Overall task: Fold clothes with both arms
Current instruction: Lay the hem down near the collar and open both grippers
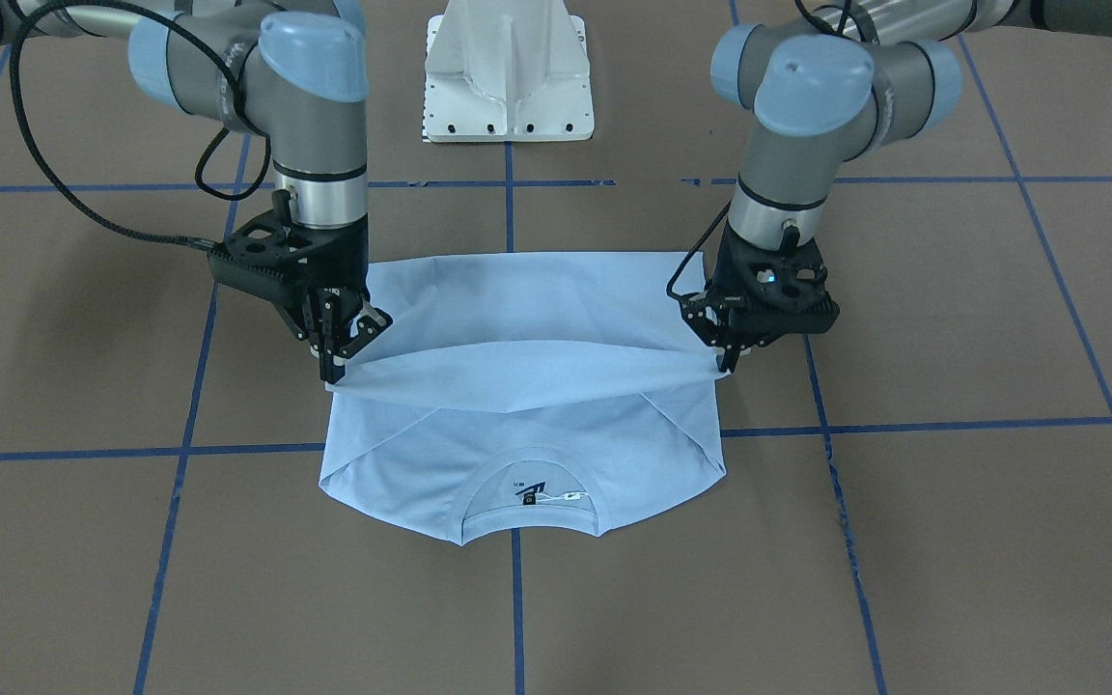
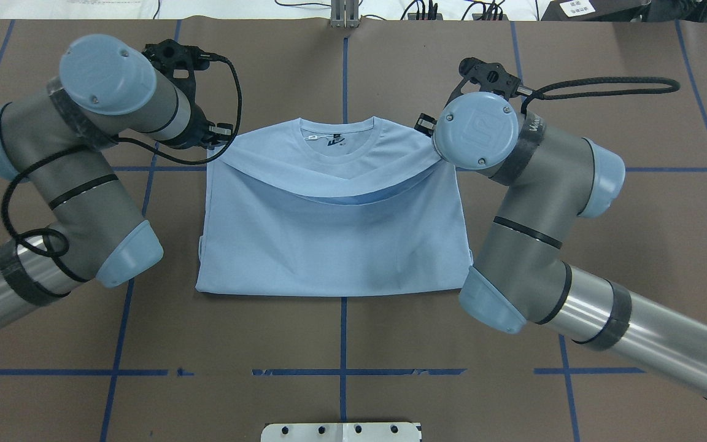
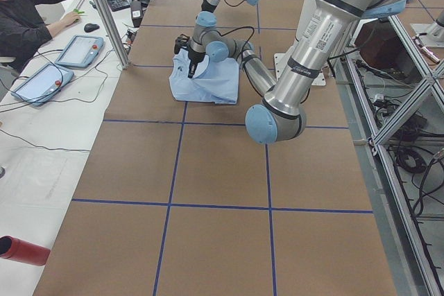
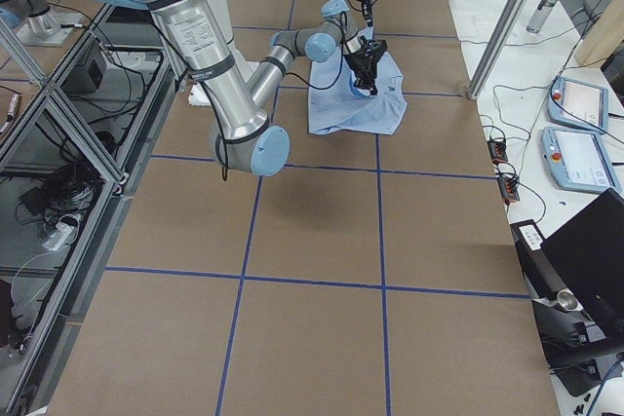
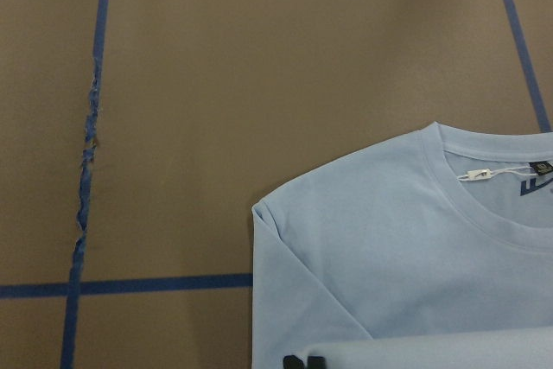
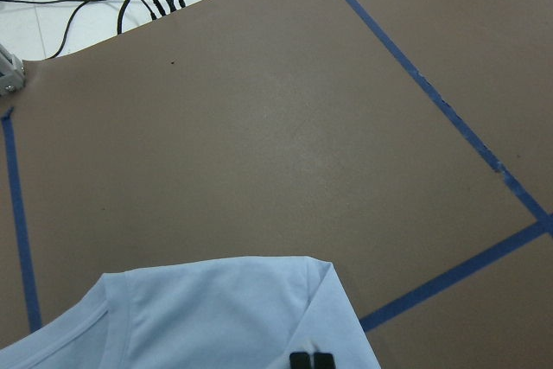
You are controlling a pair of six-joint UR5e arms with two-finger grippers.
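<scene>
— Where's the T-shirt [image 1: 517,463]?
— Mid-counter [image 1: 952,319], lying flat, collar [image 1: 532,516] pointing away from the robot's base. We see the hem edge [image 1: 517,372] raised & carried over the shirt's middle.
— And the claws?
— Left claw [image 1: 728,359] & right claw [image 1: 332,372] each pinched tight on one corner of that edge, w/ fabric sagging btwn them.

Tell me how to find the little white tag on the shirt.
Find the pale blue shirt in the middle of the brown table. Go to the round collar at one end of it. Inside the collar, the tag is the tiny white strip beside a dark label, the only white thing on the shirt.
</scene>
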